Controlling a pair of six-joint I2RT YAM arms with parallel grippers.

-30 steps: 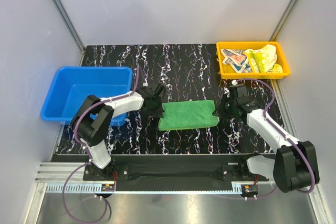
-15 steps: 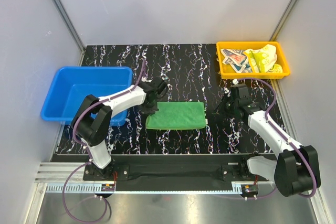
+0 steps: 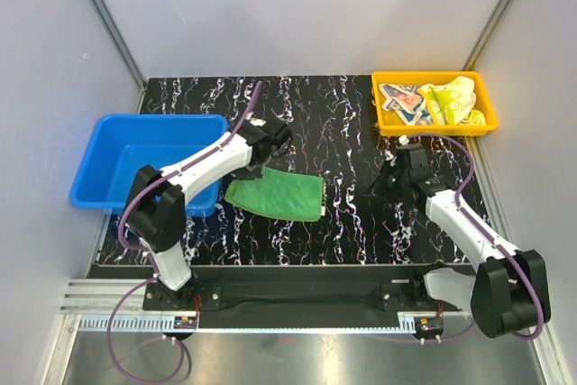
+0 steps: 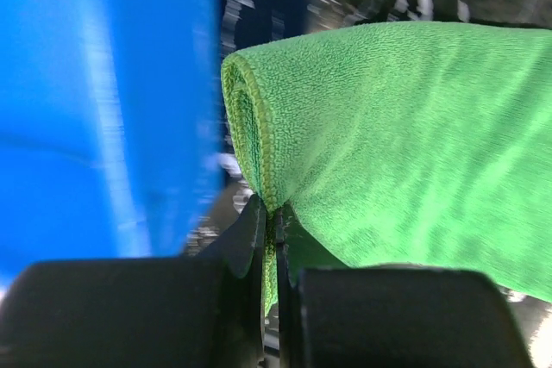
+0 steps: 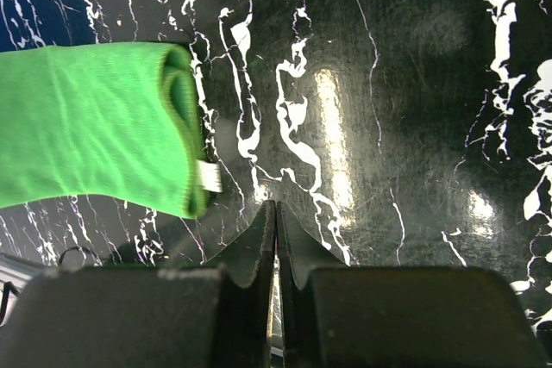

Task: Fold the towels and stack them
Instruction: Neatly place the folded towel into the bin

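The blue bin (image 3: pixel 135 160) stands just left of the left gripper (image 4: pixel 274 220), whose jaws pinch tight on the rolled hem of the green towel (image 3: pixel 278 196); the towel stretches away to the gripper's right over the marbled table (image 3: pixel 334 123). The right gripper (image 5: pixel 275 213) hovers apart from the towel's right end, jaws pressed together on nothing, with the orange tray (image 3: pixel 433 128) beyond it holding the cream printed towel (image 3: pixel 403 101) and the yellow towel (image 3: pixel 455 101). Only the left wrist view shows the pinch, and the right wrist view and the top view show the white tag (image 5: pixel 210 177).
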